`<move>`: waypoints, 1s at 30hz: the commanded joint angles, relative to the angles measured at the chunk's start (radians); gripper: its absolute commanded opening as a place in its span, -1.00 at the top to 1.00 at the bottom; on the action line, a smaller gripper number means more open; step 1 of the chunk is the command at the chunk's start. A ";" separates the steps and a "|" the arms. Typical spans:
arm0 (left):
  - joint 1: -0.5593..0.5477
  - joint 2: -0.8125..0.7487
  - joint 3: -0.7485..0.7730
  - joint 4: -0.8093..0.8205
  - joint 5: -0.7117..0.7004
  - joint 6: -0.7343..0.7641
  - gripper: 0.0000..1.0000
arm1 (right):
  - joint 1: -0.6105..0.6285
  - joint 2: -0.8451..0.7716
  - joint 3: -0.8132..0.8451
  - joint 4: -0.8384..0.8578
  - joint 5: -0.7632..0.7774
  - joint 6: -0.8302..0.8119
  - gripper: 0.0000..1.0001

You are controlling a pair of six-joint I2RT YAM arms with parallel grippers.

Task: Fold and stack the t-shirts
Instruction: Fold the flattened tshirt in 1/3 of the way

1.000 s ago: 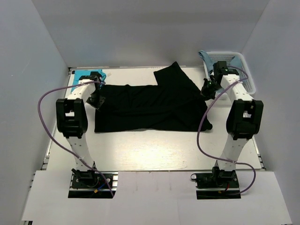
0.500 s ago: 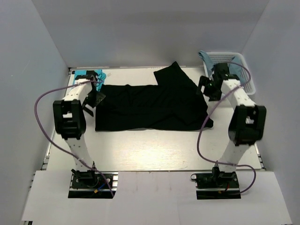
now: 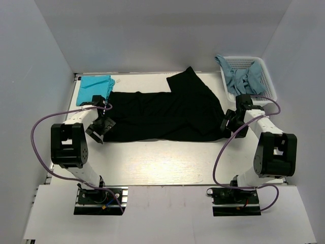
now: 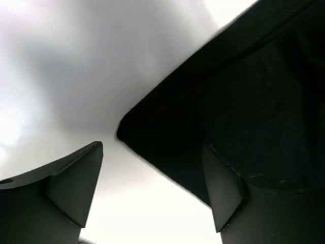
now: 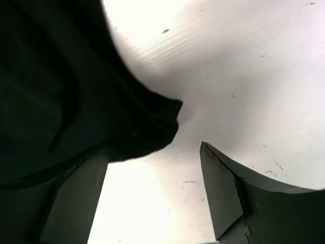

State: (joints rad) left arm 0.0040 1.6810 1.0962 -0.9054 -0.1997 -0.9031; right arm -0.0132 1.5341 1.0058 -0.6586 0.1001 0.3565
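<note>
A large black t-shirt (image 3: 167,114) lies spread flat across the middle of the table. My left gripper (image 3: 99,128) is low at its near left corner, open. In the left wrist view that corner (image 4: 133,133) lies just ahead of the open gripper (image 4: 152,195), and the right finger (image 4: 223,190) overlaps the cloth. My right gripper (image 3: 230,126) is open at the near right corner. The black hem (image 5: 152,122) sits ahead of the open gripper (image 5: 152,198). A folded teal t-shirt (image 3: 95,86) lies at the back left. Greyish-blue t-shirts (image 3: 239,77) are heaped in the basket.
A white mesh basket (image 3: 268,81) stands at the back right, beside the right arm. One sleeve of the black shirt (image 3: 187,79) reaches toward the back wall. Bare white tabletop (image 3: 162,160) runs between the shirt's near hem and the arm bases.
Both grippers were shut at the shirt's far sides a second ago. They have opened, let go, and come down to the near corners. The shirt lies almost unchanged.
</note>
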 commanded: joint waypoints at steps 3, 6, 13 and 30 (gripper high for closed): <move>-0.009 0.017 -0.048 0.138 0.043 0.032 -0.62 | -0.036 0.021 -0.032 0.162 -0.043 0.044 -0.42; -0.009 0.028 -0.068 0.149 0.055 0.041 -0.36 | -0.042 0.055 -0.030 0.181 -0.054 0.047 -0.24; 0.001 0.031 -0.124 0.201 0.046 0.061 0.51 | -0.051 0.063 -0.121 0.240 -0.121 0.062 0.04; 0.001 -0.132 -0.013 -0.084 -0.118 0.084 1.00 | -0.080 -0.052 0.048 -0.159 0.134 0.065 1.00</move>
State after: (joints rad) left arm -0.0002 1.6371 1.0988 -0.8898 -0.2203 -0.8185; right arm -0.0711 1.5532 1.0214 -0.6521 0.1112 0.4305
